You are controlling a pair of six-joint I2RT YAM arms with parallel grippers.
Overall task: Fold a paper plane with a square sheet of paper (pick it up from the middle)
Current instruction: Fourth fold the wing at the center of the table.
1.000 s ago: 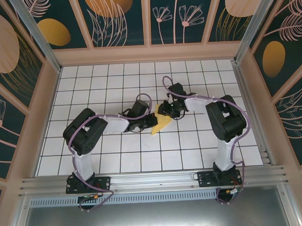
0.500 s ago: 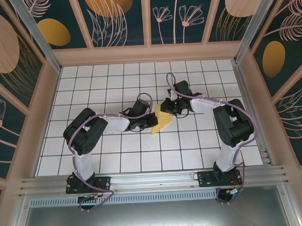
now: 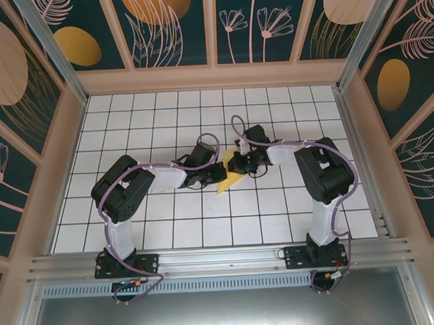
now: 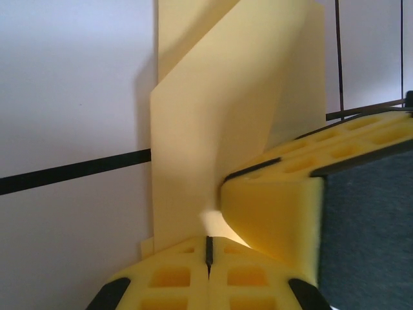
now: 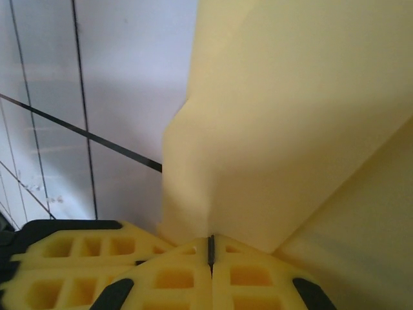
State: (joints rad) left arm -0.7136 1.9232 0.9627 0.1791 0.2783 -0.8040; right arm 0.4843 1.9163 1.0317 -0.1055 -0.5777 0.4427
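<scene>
Overhead, a white tiled table with dark grid lines sits inside teal walls painted with pale leaves.

The left arm rises from 7 o'clock and reaches in toward the middle. The left gripper lies low over the tiles with its jaws pressed together, pinching one edge of the sheet of paper. Its wrist camera shows yellow fingertips meeting in a thin seam. The paper comes out of that seam in overlapping layers with a crease.

The sheet is pale yellow and partly folded to a point. It rests at the middle of the table, with the left gripper at its 10 o'clock side and the right gripper at its 2 o'clock side.

The right gripper also has its jaws drawn tight, nipping the paper. Up close, its own fingertips touch along a narrow line and folded paper rises straight from it.

The right arm bends back toward its base at 5 o'clock.
</scene>
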